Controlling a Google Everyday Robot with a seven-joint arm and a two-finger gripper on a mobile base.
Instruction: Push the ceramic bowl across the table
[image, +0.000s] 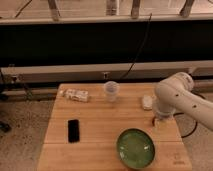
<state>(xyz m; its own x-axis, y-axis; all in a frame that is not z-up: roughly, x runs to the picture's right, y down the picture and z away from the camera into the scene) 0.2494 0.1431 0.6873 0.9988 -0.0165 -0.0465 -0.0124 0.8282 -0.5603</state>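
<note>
I log the ceramic bowl on the table, at its near edge, right of centre. The gripper hangs behind and right of it (near the rim). Phone lies left; cup and packet sit along the far edge.
</note>
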